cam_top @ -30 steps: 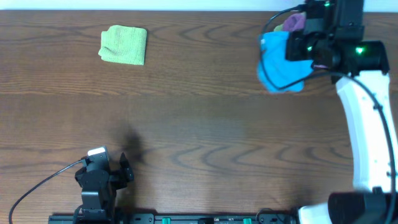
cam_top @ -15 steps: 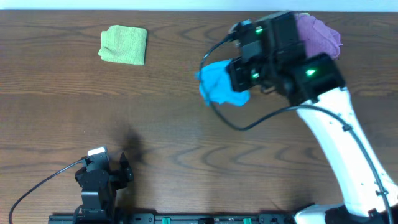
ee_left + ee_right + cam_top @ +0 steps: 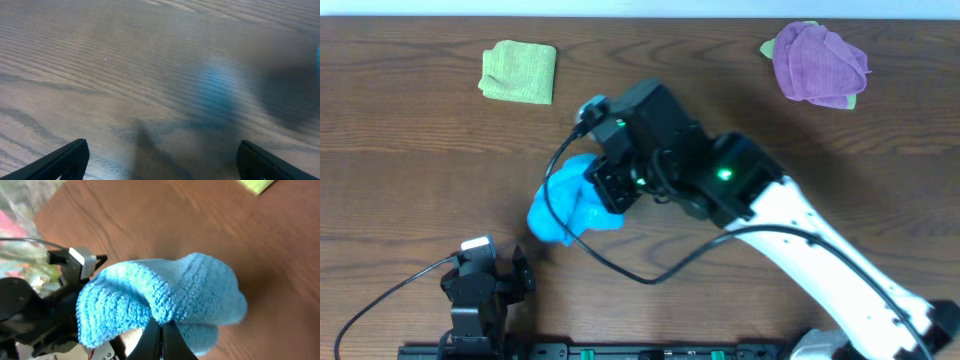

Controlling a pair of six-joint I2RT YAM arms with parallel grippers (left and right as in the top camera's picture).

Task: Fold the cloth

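The right pincer (image 3: 161,331) is clamped shut on a pinch of the cloth (image 3: 568,205). The blue terry hangs from it in a rumpled bunch, left of the tabletop's (image 3: 410,170) middle and somewhat toward the robot-side edge. From the right wrist view the bundle looks lifted off the wood, though I cannot tell whether its lowest fold brushes the surface.

The left pincer (image 3: 162,159) sits low by the near left edge with its jaws spread wide and nothing between them.

My worry is the shape of the cloth. It is gathered around a single pinch with no corner showing, so if it is let go here it would likely land as a lump. Neither arm would then have a clean edge to fold from.

The grip is narrow, and a quick swing could shake the terry loose. The bundle also hangs close to the left arm, so it might drape over it.

The green cloth (image 3: 519,71) and purple cloth (image 3: 820,63) lie well apart, at the far edge.
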